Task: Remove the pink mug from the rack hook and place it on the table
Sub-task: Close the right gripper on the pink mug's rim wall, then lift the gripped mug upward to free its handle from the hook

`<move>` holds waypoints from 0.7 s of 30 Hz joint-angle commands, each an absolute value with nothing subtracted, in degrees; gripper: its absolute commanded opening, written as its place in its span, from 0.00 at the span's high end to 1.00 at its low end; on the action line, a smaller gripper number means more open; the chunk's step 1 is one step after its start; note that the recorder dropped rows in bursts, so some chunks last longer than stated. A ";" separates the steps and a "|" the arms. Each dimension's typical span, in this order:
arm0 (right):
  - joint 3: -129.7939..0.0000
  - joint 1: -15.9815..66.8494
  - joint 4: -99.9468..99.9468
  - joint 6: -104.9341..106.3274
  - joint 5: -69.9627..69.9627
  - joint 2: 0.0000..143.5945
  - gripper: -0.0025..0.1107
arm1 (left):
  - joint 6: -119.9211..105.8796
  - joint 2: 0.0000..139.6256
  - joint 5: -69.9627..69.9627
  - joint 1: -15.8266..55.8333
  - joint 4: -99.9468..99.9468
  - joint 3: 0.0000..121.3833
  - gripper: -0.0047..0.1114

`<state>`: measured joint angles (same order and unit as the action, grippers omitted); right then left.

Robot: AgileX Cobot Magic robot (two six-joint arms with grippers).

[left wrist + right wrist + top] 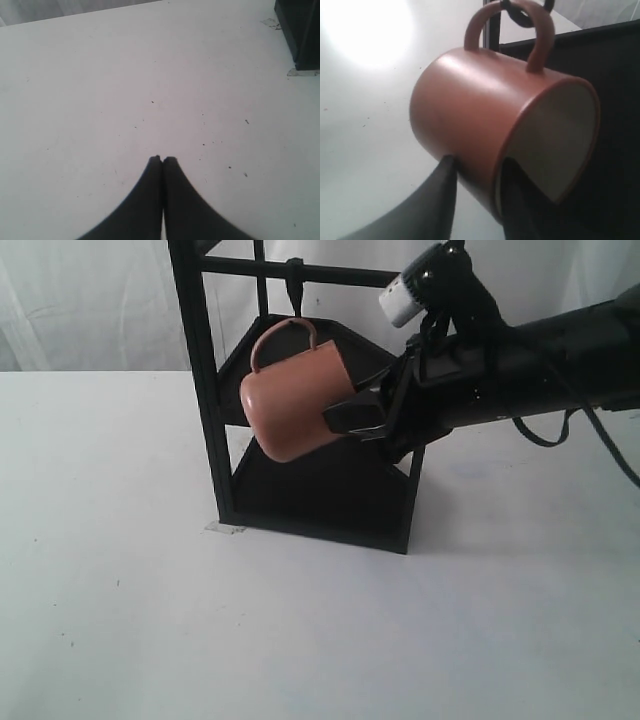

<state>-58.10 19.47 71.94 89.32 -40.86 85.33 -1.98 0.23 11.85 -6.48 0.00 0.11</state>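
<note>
The pink mug [292, 405] hangs tilted from the rack hook [294, 285], its loop handle still round the black peg. My right gripper [352, 415] is closing on the mug's wall at the rim, one finger outside and one inside. In the right wrist view the pink mug [475, 120] shows its cream inside, the rack hook [519, 15] threads the handle, and my right gripper [477, 167] straddles the rim. My left gripper [163, 159] is shut on nothing above the table [125, 90]; it is out of the exterior view.
The tall black frame rack [310, 480] with triangular shelves stands on the table [150, 620] behind the mug. Its base corner [300, 35] shows in the left wrist view. The right arm [540, 360] and its cable reach in from the right.
</note>
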 commanded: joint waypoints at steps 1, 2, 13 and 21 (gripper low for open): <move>-58.26 19.63 72.68 89.98 -41.87 85.59 0.86 | -1.92 0.00 11.59 -6.05 0.32 0.00 0.96; -58.26 19.63 72.68 89.98 -42.16 85.59 0.88 | -1.92 0.00 11.59 -6.05 0.32 0.00 0.96; -58.26 19.63 72.68 89.75 -42.16 85.07 0.98 | -1.92 0.00 11.59 -6.05 0.32 0.00 0.96; -58.26 19.63 72.58 89.39 -42.28 81.57 0.98 | -1.92 0.00 11.59 -6.05 0.32 0.00 0.96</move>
